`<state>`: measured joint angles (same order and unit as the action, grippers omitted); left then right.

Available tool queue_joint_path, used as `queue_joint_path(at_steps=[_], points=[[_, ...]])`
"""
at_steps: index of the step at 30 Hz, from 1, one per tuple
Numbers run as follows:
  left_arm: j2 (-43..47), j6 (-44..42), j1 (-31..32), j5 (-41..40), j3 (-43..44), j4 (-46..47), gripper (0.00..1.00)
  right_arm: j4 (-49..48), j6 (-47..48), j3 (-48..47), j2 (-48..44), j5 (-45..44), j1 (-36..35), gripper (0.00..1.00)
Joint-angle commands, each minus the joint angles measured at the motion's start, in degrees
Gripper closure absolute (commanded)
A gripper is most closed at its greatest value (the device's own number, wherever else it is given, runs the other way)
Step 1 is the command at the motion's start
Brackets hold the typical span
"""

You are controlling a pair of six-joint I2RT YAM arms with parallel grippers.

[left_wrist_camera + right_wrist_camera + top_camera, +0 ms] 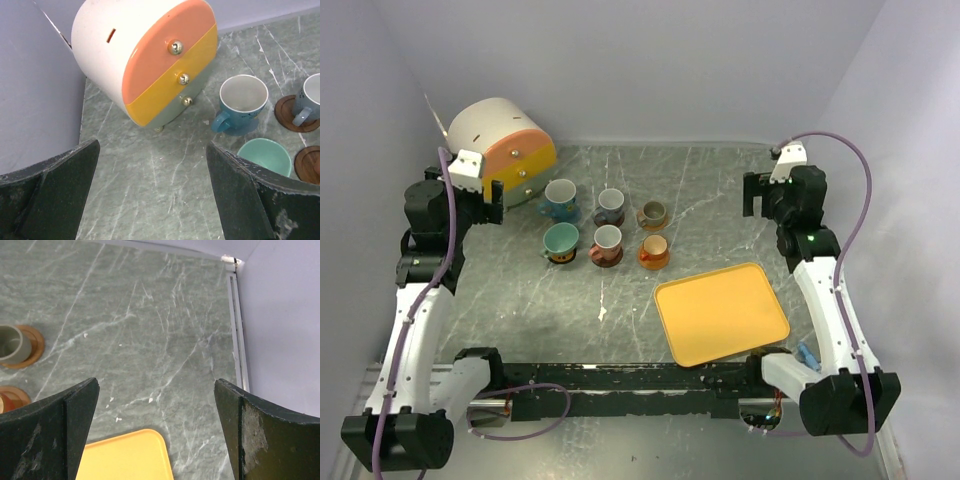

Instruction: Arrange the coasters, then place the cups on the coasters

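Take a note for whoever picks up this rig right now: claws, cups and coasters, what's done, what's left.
Claws: the left claw is open and empty over bare table beside the blue cup. The right claw is open and empty over bare table beyond the yellow tray.
Cups: two rows of three mid-table.
Back row: blue cup, grey-blue cup, olive cup.
Front row: teal cup, front middle cup, orange cup.
As far as the top view shows, the coasters each carry a cup.
Done: coasters arranged, cups placed.
Left: nothing apparent; maybe check that each cup sits centred.
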<state>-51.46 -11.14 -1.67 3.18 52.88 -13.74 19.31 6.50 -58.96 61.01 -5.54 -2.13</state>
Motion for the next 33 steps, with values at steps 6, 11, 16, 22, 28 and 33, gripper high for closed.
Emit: queue_joint_path(at_steps=[6, 11, 16, 22, 28, 33], points=[[-0.83, -1.20, -0.36, 0.15, 4.64, -0.76, 0.01, -1.93, -0.67, -4.16, 0.49, 3.91, 0.51, 0.00], [0.35, 0.45, -0.37, 3.55, -0.40, 9.08, 0.01, -12.20, -1.82, 5.35, -1.51, 7.53, 0.48, 0.00], [-2.68, 1.94, -0.35, 7.48, -0.49, 11.97, 0.01, -10.11, -1.87, 3.43, 2.87, 8.50, 0.46, 0.00], [0.03, 6.40, -0.40, 8.68, -5.88, 16.00, 0.01, -11.34, 1.18, 6.43, -1.88, 5.75, 0.57, 0.00], [0.97, 3.94, -0.43, 8.84, -4.82, 10.75, 0.01, -11.01, 1.05, 8.07, -7.11, 8.75, 3.78, 0.00], [2.56, 2.70, -0.37, 7.06, -6.34, 10.46, 0.01, -9.82, 0.71, 7.75, -8.18, 9.82, 7.67, 0.00]])
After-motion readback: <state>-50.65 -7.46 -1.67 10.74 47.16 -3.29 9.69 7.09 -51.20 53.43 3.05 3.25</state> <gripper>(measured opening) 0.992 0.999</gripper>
